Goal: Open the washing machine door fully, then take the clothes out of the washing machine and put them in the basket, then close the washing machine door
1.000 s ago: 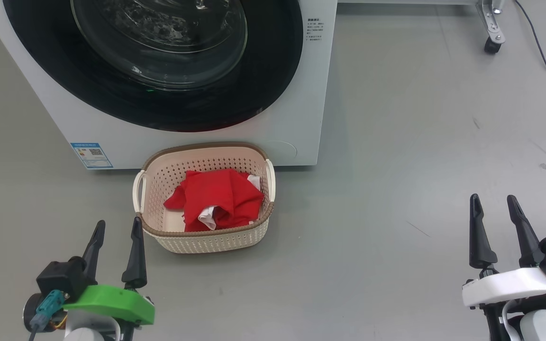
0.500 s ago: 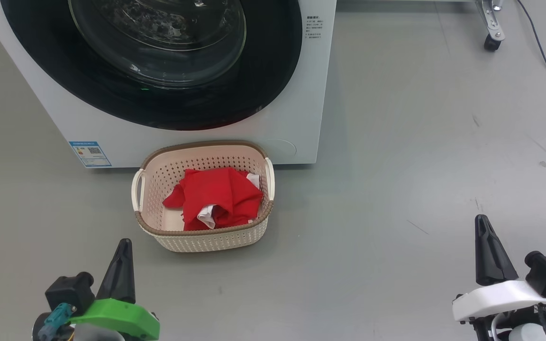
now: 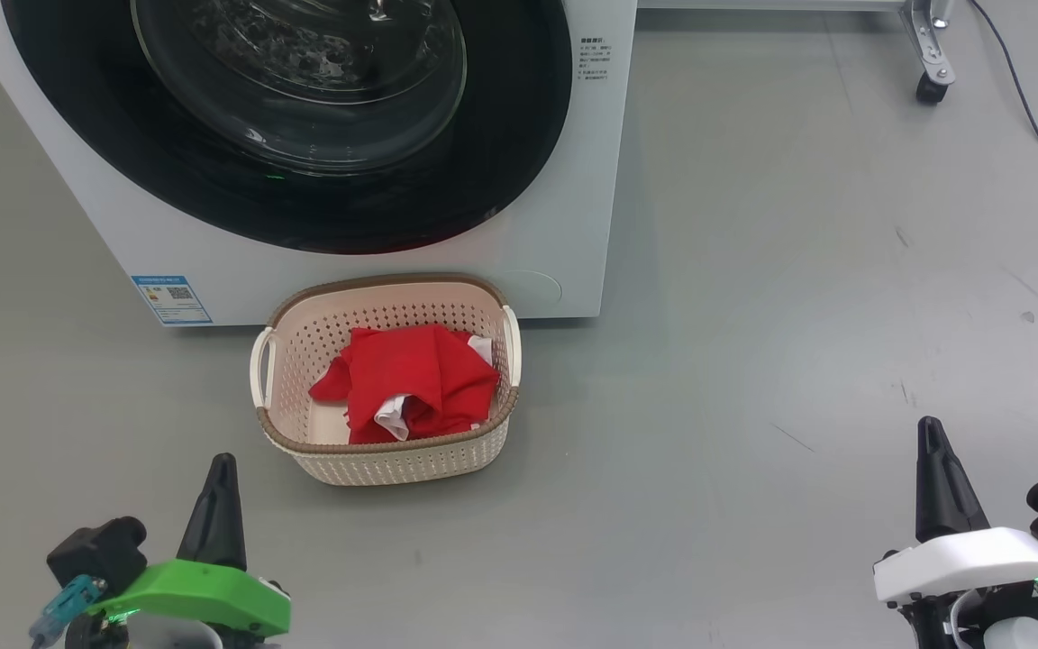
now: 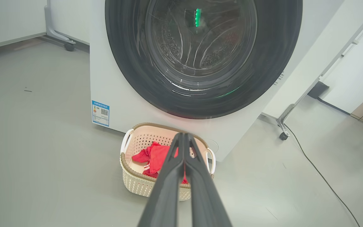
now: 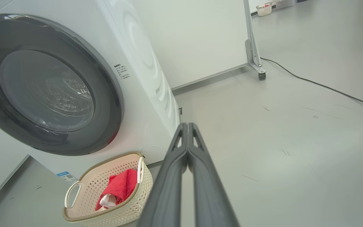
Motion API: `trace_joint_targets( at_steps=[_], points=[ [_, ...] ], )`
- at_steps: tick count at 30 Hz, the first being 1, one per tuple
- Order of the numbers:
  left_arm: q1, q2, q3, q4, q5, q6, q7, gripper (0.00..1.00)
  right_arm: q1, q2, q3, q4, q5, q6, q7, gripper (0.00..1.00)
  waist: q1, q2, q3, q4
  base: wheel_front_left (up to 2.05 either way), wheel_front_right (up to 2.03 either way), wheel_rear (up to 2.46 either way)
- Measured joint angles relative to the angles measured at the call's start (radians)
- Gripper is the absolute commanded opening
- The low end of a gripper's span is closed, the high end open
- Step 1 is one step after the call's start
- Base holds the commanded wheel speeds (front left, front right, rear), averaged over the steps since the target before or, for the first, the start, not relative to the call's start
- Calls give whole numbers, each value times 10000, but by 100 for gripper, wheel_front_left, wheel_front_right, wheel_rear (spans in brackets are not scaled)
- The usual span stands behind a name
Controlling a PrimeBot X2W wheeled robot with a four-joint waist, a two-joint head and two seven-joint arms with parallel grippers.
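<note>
Two grippers sit low at the near edge of the head view, and we take the scene from the left across. Our left gripper (image 3: 221, 469), on its green mount, has its dark fingers pressed together into a single point with nothing between them; the left wrist view shows the same sealed pair. Beyond it, a blue sticker (image 3: 172, 299) marks the lower left corner of the washing machine (image 3: 573, 225), whose washing machine door (image 3: 501, 135) lies flush against the front, so we judge it closed. That door is stiff and its black rim glossy, probably slick under hard fingertips, so any hold belongs on its edge, not on the bulging glass. Just in front of the machine, the basket (image 3: 402, 464) stands on the grey floor (image 3: 753, 361), and the clothes (image 3: 415, 379) lie crumpled inside it, red with white showing. We expect them to be light, limp and prone to drape, best pinched at the raised fold on top. With them there, the task looks finished. Well apart at the right, our right gripper (image 3: 933, 437), on its white mount, is likewise clamped to a point and empty. Beyond it run a caster (image 3: 931, 88) and a cable (image 3: 1024, 99).
</note>
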Motion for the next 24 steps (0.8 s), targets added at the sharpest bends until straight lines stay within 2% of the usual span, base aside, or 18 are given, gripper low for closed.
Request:
trace_joint_targets(
  at_steps=[24],
  points=[
    [-1, 17, 422, -182, -2790, 0, 888, 0, -197, 205, -518, 324, 2863, 194, 863, 0, 0, 0, -150, -33, 0, 0, 0]
  ],
)
